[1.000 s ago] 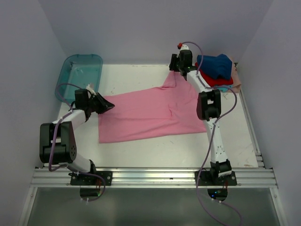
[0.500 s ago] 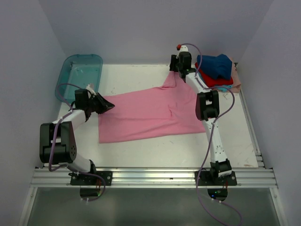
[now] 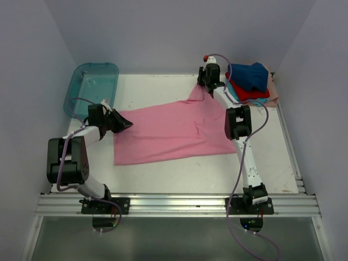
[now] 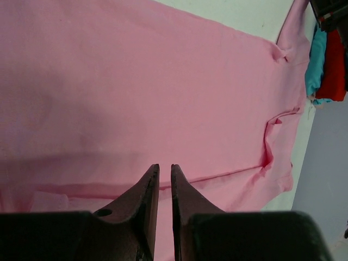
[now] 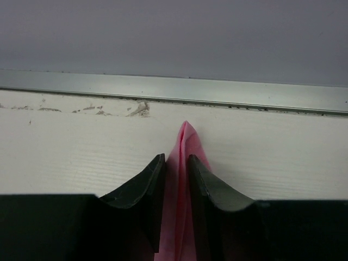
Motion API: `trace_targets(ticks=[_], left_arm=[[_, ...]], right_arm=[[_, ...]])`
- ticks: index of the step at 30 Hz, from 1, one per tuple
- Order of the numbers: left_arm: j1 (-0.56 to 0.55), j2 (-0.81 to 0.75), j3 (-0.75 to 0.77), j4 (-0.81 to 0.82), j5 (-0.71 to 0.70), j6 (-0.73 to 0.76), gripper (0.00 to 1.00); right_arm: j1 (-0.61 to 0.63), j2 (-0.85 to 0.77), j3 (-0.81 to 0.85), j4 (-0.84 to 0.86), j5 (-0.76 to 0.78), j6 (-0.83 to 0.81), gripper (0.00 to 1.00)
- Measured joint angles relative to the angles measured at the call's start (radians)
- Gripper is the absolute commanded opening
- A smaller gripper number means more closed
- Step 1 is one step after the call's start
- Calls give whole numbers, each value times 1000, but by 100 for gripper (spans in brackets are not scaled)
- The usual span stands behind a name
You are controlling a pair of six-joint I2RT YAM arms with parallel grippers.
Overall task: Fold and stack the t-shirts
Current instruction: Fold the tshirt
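Your left claw [image 3: 123, 123] hovers over and right claw [image 3: 209, 90] closes on the pink shirt [image 3: 168, 130], spread on the table [image 3: 157, 89] between them. At the left wrist, the nearly shut fingers [image 4: 148, 190] hover above it, with cloth spreading ahead. At the right wrist, the fingers [image 5: 148, 182] close on a pink fold that pokes out ahead.

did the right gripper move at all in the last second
Yes, slightly. The right gripper, jaws closing on the pink t-shirt, has moved down towards the table.

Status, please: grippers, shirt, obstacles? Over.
Left gripper empty above pink t-shirt, right gripper closing on it. Shirt spread out, unfolded. Shirt pile close to right gripper.
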Motion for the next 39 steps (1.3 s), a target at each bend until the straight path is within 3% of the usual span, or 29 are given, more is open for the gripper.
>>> trace_targets(ticks=[6,11,16,18,25,39], left_arm=[[0,10,10,-14,-76,6,18],[-2,2,76,-115,-276,20,23],[2,10,164,-201,-472,33,23],[9,32,183,-199,-508,35,23],[24,206,231,-198,-568,35,22],[51,294,306,-119,-577,35,22]], right_arm=[[0,0,-19,29,0,3,18],[0,-10,-63,86,0,2,15],[0,-15,-76,96,-1,1,0],[0,-15,-76,96,-1,6,0],[0,-15,-76,97,-2,7,0],[0,-26,-108,126,-2,7,0]])
